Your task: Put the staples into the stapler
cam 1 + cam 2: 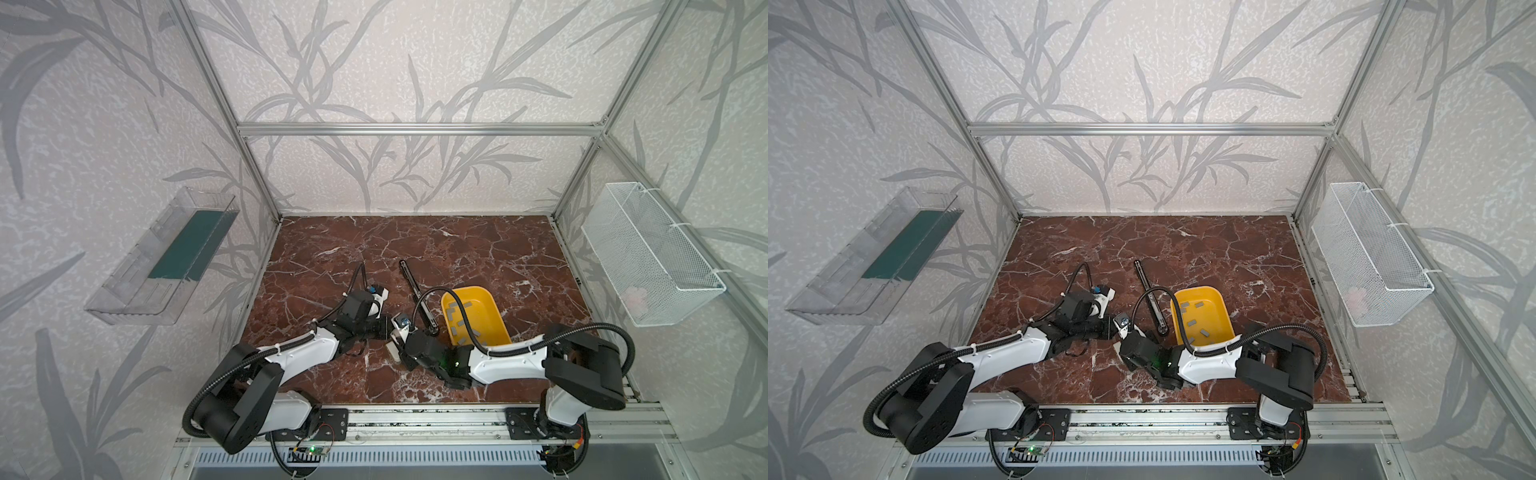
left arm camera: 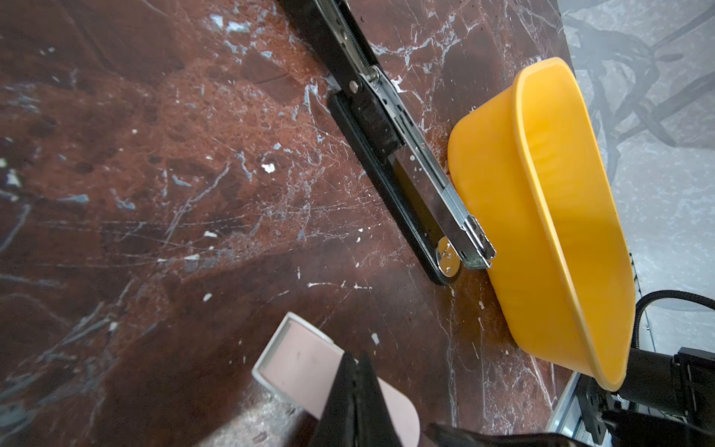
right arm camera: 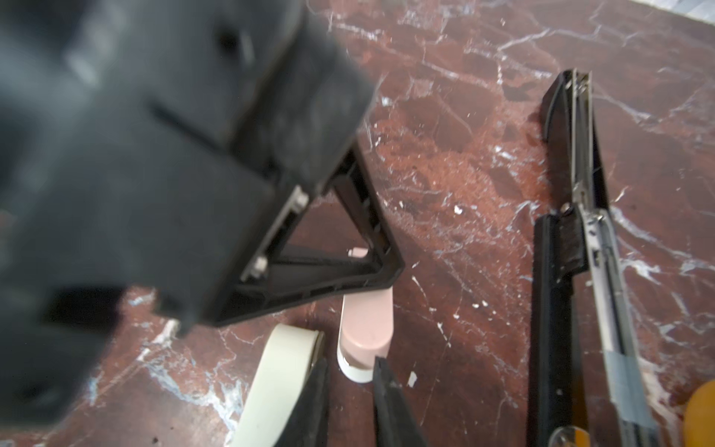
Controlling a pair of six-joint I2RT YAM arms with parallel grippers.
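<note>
Table: a red-brown, marble-patterned tabletop (image 1: 457, 249) carried everything.

Staples: the staples (image 1: 462, 322), small flat grey metal strips, lay scattered on the floor of a yellow plastic tub (image 1: 496, 316); both top views showed them there (image 1: 1191, 322).

Tub: it stood right of the table's middle, toward the front edge (image 1: 1219, 309). The right arm's forearm crossed over its near rim. In the left wrist view its outer wall (image 2: 541, 232) lay against the metal nose of the open stapler.

Long stapler: a slim black stapler (image 1: 409, 276) with a silver metal rail was swung open flat. It lay just left of the tub and ran from the tub's near corner toward the back wall (image 2: 387, 127).

Small stapler: a short pale pink stapler (image 2: 301, 356) with a white base lay flat on the marble, nearer the front than the long one and between the two tools (image 3: 367, 321).

Left gripper: the left gripper (image 2: 356, 362) had its black fingers pressed together into one point, which sat over the pink top face.

Right gripper: the right gripper (image 3: 350, 365) had its fingers spread, with the small stapler's rounded white end between the tips. One finger seemed to touch that end, but the close view did not show a firm grip.

Beside it: a curved cream plastic piece (image 3: 278, 367) lay along the outer side of one right finger.
</note>
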